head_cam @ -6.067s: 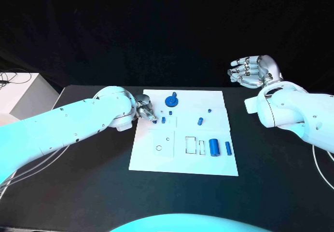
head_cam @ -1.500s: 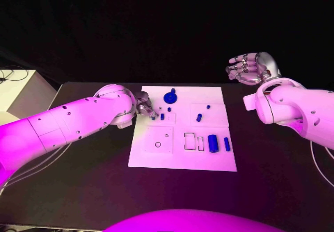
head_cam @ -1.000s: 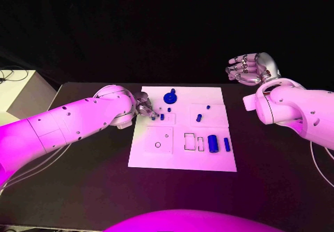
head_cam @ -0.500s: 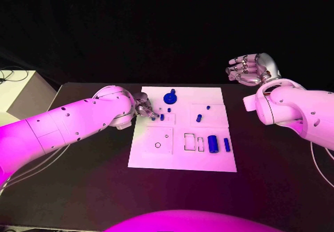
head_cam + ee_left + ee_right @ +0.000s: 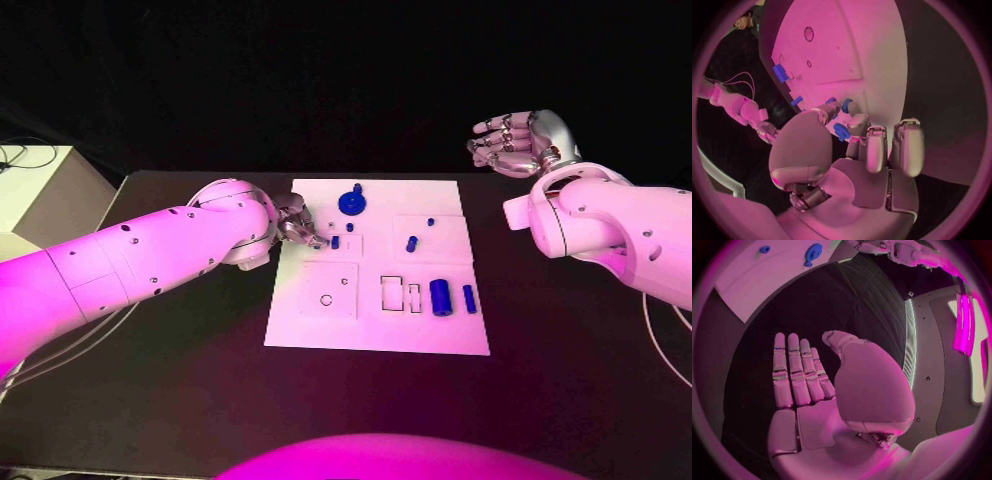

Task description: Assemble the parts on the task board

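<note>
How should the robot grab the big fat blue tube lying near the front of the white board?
Probably from straight above, fingers on the two long sides at the middle of the big blue cylinder. It lies flat on the task board, and a thinner blue piece sits close beside it, so the fingers need care on that side.

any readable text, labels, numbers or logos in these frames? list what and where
None readable.
Task board: only printed outlines, rectangles and a small ring, no lettering that I can make out.
Blue parts: no markings visible.
Left hand and right hand: no legible brand or number.
</note>
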Controlling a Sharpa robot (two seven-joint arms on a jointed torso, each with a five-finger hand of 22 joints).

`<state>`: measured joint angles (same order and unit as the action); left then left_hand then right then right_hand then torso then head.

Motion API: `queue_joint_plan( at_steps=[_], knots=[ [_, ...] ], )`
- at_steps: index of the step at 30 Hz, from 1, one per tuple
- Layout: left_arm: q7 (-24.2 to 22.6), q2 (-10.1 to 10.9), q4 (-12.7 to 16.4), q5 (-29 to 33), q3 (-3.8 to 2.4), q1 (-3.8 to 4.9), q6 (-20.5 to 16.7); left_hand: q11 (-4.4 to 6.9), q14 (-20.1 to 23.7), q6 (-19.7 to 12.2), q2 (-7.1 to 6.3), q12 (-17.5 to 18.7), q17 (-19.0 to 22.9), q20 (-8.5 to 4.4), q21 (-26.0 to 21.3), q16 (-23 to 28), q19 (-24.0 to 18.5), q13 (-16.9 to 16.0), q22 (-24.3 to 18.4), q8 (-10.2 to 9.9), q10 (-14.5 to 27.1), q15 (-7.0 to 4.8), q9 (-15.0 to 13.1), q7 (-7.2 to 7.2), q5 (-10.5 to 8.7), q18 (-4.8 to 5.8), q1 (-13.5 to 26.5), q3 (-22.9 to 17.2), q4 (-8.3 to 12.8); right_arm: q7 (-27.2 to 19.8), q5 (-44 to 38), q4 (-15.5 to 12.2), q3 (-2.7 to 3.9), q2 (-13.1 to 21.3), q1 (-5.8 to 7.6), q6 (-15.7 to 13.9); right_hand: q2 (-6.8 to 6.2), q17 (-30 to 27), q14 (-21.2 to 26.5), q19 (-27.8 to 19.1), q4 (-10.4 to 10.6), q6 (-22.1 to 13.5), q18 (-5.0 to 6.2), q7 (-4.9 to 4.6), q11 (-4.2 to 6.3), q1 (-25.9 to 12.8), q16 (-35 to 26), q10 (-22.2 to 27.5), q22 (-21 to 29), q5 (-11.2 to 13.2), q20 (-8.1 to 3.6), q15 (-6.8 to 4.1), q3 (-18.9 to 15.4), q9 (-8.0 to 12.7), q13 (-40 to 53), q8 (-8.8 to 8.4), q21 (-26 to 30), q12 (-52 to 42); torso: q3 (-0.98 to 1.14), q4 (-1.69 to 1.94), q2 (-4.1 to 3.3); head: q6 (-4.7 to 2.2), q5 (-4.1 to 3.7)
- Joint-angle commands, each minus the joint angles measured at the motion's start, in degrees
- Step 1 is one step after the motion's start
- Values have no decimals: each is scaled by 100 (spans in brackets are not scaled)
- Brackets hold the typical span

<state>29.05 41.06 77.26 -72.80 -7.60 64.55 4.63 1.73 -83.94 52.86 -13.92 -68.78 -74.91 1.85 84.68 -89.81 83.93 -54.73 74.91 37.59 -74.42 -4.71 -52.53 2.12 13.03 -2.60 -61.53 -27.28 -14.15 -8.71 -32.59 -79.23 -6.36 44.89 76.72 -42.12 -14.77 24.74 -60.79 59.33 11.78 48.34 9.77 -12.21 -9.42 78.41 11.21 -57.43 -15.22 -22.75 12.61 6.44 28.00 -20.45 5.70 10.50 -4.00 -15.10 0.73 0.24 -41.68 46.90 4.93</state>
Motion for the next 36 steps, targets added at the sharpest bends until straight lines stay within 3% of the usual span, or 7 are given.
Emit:
queue_joint_plan(
  at_steps=[1, 14, 18, 30, 32, 36],
  knots=[
    [29, 15, 15, -35, 28, -45, 210, -17, -606, -47, -20, 8, -1509, -23, -31, -19, -44, 20, 498, 33, 44, 2, -14, 26, -8, 8, -43, 91, -42, -31, -25, -9, 1, 1, -4, 80, -20, -15, 6, -5, -13, -38, 70, -153, -43, -60, -48, -3, 23, -20, 27, 38, -13, 11, -19, -33, 28, 37, -3, 2, 0, 8, 1],
    [31, 107, 135, -48, 16, -45, 348, -50, -596, -172, -91, 50, -1481, -8, -84, -2, -99, 115, 424, 76, 161, 29, -60, 57, 3, -11, -274, 466, -196, -17, -25, -6, 1, 2, -13, 94, -21, -31, 18, -19, -22, -45, 68, -157, -49, -63, -71, 9, 53, -25, 33, 46, -21, 14, -41, -43, 32, 41, -2, 3, 3, -1, 3],
    [33, 147, 177, -75, 12, -44, 400, -59, -594, -222, -53, 62, -1475, 1, -100, 2, -116, 159, 405, 94, 222, 40, -69, 70, 25, -16, -523, 578, -190, -12, -25, -6, 1, 3, -17, 101, -19, -41, 27, -30, -28, -48, 68, -160, -53, -63, -87, 18, 73, -30, 38, 51, -23, 15, -55, -49, 35, 44, -3, 3, 4, -2, -1],
    [10, 247, 332, -65, -1, -45, 301, -62, -591, -241, -41, 57, -1466, 7, -114, 6, -131, 177, 388, 110, 252, 44, -70, 72, 23, -21, -705, 651, -186, -20, -25, -3, 0, 2, -36, 118, -7, -91, 75, -89, -51, -48, 66, -170, -65, -68, -161, 30, 163, -40, 61, 73, -34, 18, -108, -65, 41, 40, -7, 2, 0, -21, 0],
    [-9, 274, 368, -19, -28, -48, 187, -72, -578, -281, -61, 119, -1431, 11, -155, 28, -177, 286, 323, 106, 333, 51, -68, 85, 22, -37, -777, 707, -196, -24, -25, -1, 0, 2, -39, 122, -2, -109, 89, -108, -57, -40, 66, -170, -67, -69, -184, 32, 191, -43, 68, 79, -34, 18, -123, -66, 42, 39, -4, 0, -3, -32, 3],
    [-56, 353, 444, 70, -148, -83, -34, -138, -552, -482, -39, 321, -1363, 45, -242, 69, -273, 638, 197, 62, 629, 107, -38, 162, 29, -67, -948, 854, -233, -30, -25, 2, 0, 4, -44, 125, 4, -127, 101, -129, -65, -29, 66, -169, -67, -68, -206, 30, 218, -46, 75, 85, -31, 16, -138, -65, 43, 36, -1, 6, 4, -34, -2]
  ],
)
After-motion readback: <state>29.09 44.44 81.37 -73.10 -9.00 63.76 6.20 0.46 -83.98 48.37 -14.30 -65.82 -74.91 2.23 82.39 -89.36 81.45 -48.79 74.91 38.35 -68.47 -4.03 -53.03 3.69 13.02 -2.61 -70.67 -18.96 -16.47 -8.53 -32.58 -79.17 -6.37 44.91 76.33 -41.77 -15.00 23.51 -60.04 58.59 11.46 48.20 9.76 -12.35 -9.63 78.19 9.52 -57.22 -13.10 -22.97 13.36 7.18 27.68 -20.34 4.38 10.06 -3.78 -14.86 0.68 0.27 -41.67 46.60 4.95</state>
